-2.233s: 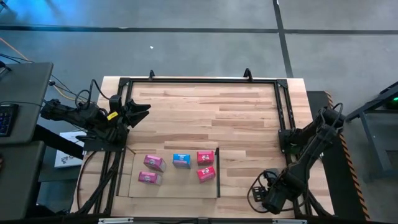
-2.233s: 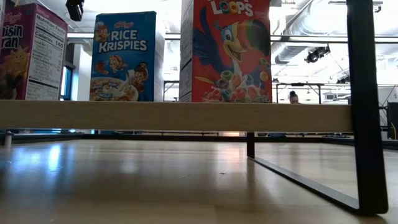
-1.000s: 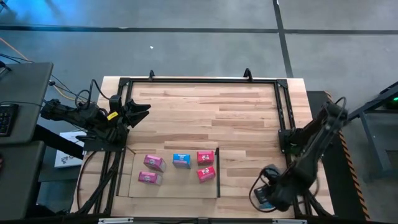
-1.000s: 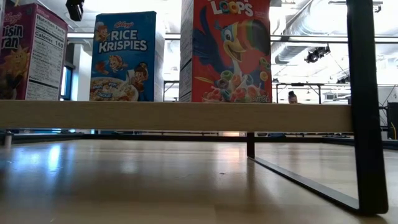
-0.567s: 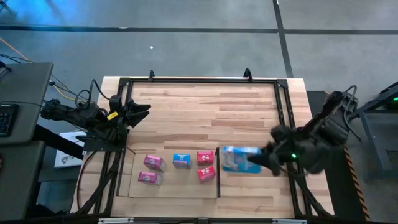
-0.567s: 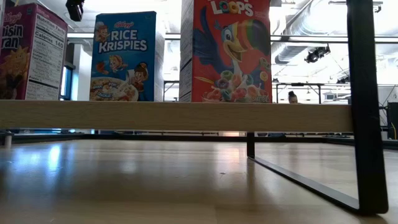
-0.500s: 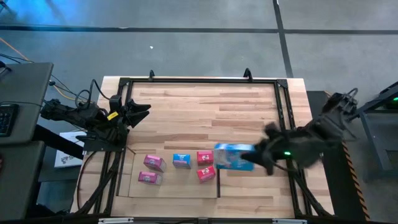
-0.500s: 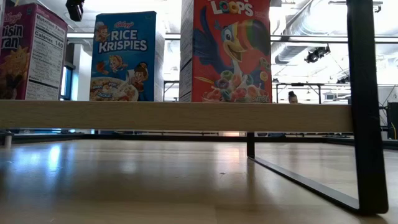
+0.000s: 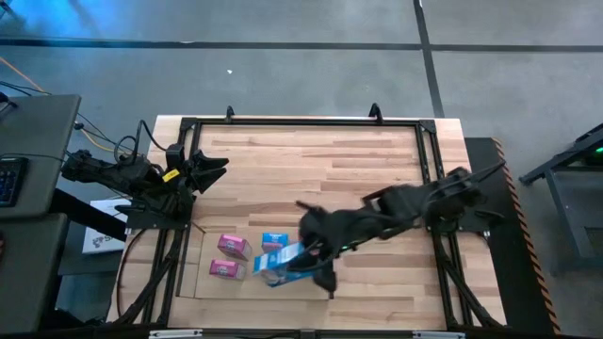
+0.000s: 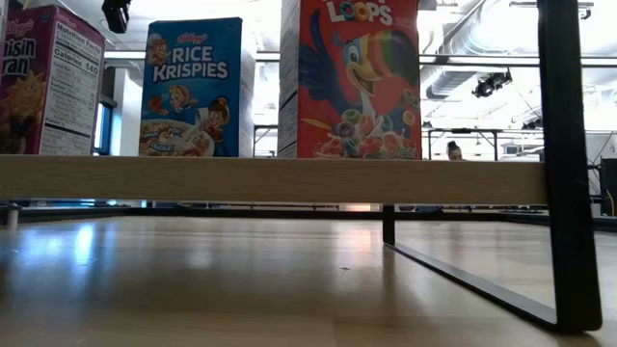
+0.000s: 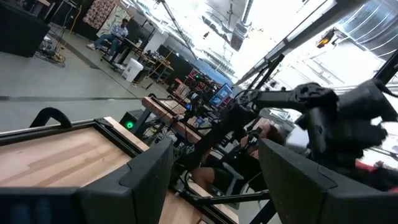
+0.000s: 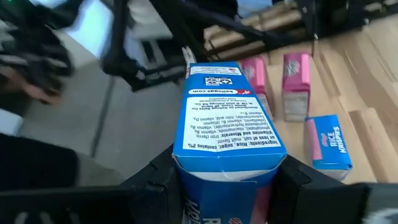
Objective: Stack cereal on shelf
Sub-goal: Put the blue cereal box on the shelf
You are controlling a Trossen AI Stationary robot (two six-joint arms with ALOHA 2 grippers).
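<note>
My right gripper [image 9: 300, 256] reaches in from the table's right side and is shut on a light blue cereal box [image 9: 283, 265] above the shelf panel [image 9: 212, 285]. Two pink boxes [image 9: 233, 246] and another blue box [image 9: 274, 241] stand on their bases on the panel. My arm hides the red ones in the high view. The low view shows a pink box [image 10: 48, 82], a blue box [image 10: 193, 87] and a red box [image 10: 357, 77] upright on the shelf board [image 10: 270, 178]. My left gripper [image 9: 209, 167] waits open at the table's far left. My right gripper pinches the light blue box [image 12: 230, 124] between its two fingers [image 12: 158, 183], one on each broad side, near the box's end that faces the wrist [image 12: 186, 205]. The fingers come slanting from the table's right. The box points forward along them, lifted clear above the panel.
A thin dark upright wall [image 9: 330, 259] bounds the panel on its right, beneath my right arm; it shows as a tall post [image 10: 569, 164] in the low view. A dark frame [image 9: 301, 121] runs along the table's far and side edges. Bare planked tabletop [image 9: 320, 179] lies beyond the panel.
My right gripper has swung fast from the table's near right corner up and toward the left, carrying the light blue box across the dark side wall and over the shelf panel. The box has turned about on the way. The boxes on the panel have not moved.
</note>
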